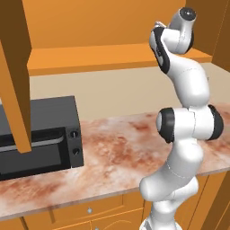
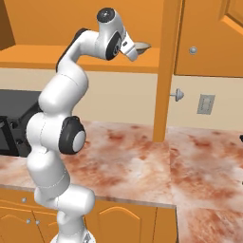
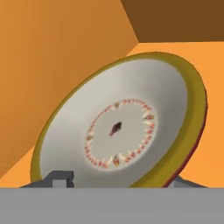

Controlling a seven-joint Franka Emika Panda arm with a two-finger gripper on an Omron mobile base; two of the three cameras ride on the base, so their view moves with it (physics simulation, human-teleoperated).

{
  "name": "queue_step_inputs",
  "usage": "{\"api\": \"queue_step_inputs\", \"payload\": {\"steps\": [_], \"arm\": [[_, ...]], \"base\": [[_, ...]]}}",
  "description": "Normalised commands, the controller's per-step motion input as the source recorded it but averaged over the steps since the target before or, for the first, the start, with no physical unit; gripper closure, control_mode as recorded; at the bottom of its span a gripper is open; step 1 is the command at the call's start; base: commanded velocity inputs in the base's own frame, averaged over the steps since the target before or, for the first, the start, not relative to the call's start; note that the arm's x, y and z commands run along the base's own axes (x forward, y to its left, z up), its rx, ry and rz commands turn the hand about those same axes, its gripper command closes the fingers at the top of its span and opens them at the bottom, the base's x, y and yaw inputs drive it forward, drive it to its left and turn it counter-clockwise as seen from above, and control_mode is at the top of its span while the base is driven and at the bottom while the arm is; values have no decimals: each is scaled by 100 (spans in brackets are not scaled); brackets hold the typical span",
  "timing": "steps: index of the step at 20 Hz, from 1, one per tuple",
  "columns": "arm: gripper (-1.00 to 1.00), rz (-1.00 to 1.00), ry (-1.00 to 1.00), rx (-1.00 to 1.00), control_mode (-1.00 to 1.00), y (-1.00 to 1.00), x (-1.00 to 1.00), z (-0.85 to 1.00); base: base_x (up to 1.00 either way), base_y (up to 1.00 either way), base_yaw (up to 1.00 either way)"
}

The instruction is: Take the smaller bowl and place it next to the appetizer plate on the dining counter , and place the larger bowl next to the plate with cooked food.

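A pinkish-brown marbled table (image 1: 112, 152) is seen running along a cream wall, carried on orange wood cabinets. At its left end a black microwave (image 1: 40, 137) is stood against the wall. To the right of the microwave the white arm (image 1: 188, 126) rises in front of the table and is bent up to an orange shelf (image 1: 112, 58) set above the microwave. The smaller bowl (image 3: 122, 127), cream with an olive-yellow rim, a red dotted ring and a dark centre spot, is seen just ahead of the gripper (image 3: 118, 181) on that shelf, tilted toward the camera; a sliver of its rim (image 2: 141, 46) shows beside the hand. Whether the jaws are clamped on the rim cannot be told. Further right of the microwave, an open cabinet door (image 2: 166, 71) hangs edge-on, then a wall outlet (image 2: 206, 104).
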Motion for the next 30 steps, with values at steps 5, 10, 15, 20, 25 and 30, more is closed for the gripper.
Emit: {"api": "queue_step_inputs", "payload": {"steps": [5,10,15,20,25,30], "arm": [[100,1,0,0,-100,5,-40,-32],[100,16,0,0,-100,56,-100,-38],[100,21,0,-1,-100,74,-100,-22],[100,31,3,0,-100,78,-100,-6],[100,55,9,-6,-100,70,-99,-9],[100,28,6,-19,-100,16,-100,-8]], "base": [[0,0,0],[0,0,0],[0,0,0],[0,0,0],[0,0,0],[0,0,0]]}}
